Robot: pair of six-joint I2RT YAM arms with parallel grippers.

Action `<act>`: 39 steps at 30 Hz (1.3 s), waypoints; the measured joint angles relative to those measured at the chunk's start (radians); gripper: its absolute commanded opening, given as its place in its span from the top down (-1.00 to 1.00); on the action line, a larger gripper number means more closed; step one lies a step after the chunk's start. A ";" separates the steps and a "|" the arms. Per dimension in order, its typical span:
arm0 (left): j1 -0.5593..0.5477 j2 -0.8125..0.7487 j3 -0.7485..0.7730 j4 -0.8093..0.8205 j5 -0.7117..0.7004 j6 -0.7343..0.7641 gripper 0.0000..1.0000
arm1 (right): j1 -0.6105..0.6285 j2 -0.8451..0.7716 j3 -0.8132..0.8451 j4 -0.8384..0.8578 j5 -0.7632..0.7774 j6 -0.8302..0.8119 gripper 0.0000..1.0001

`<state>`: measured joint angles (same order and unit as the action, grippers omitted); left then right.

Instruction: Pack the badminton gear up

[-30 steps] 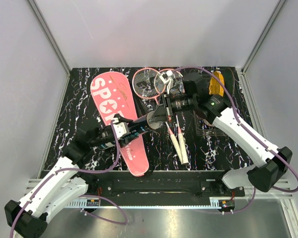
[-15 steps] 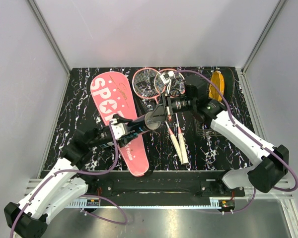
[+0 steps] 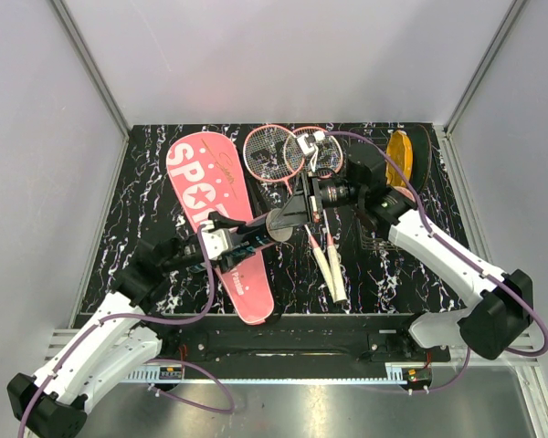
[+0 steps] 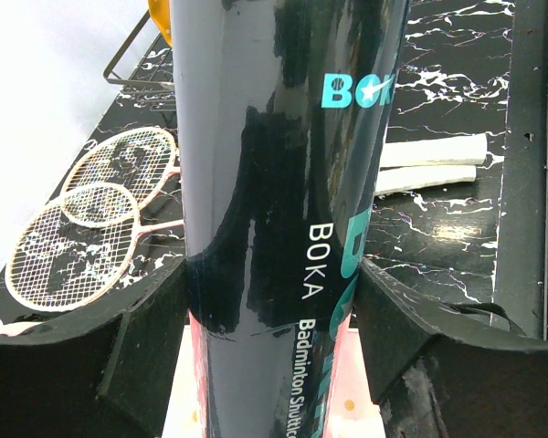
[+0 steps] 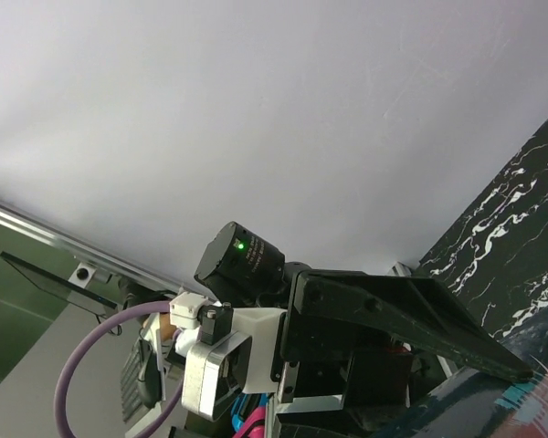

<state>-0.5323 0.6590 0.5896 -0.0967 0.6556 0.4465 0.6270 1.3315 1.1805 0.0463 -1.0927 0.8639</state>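
- Black glossy tube (image 4: 274,182): ends cut off, clamped in left gripper's (image 4: 274,301) wide-set fingers.
- Right gripper (image 3: 300,210) closed at tube's mouth; any load hidden.
- Two pink-framed rackets (image 3: 267,155), one pink cover (image 3: 210,196).

Black marbled table (image 3: 146,192), pink SPORT cover (image 3: 196,182) lying left, two rackets (image 3: 269,153) overlapping mid-table, yellow disc (image 3: 399,155) far right

Bright even light, soft shadows, glare on black tube (image 4: 256,182)
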 measured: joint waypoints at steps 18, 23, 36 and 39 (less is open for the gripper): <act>0.000 -0.021 -0.030 -0.006 -0.004 0.008 1.00 | -0.010 0.058 0.028 -0.120 -0.058 -0.031 1.00; 0.002 -0.026 -0.043 0.004 0.002 0.003 1.00 | -0.013 0.094 0.035 -0.119 -0.103 -0.022 1.00; 0.007 -0.049 -0.094 0.176 0.068 -0.151 1.00 | -0.012 0.148 -0.013 0.312 -0.233 0.297 0.52; 0.010 -0.052 -0.103 0.213 0.075 -0.187 1.00 | -0.005 0.162 -0.013 0.412 -0.237 0.372 0.50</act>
<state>-0.5224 0.6067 0.4862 0.1165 0.7307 0.2596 0.6220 1.4937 1.1679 0.4580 -1.3300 1.2354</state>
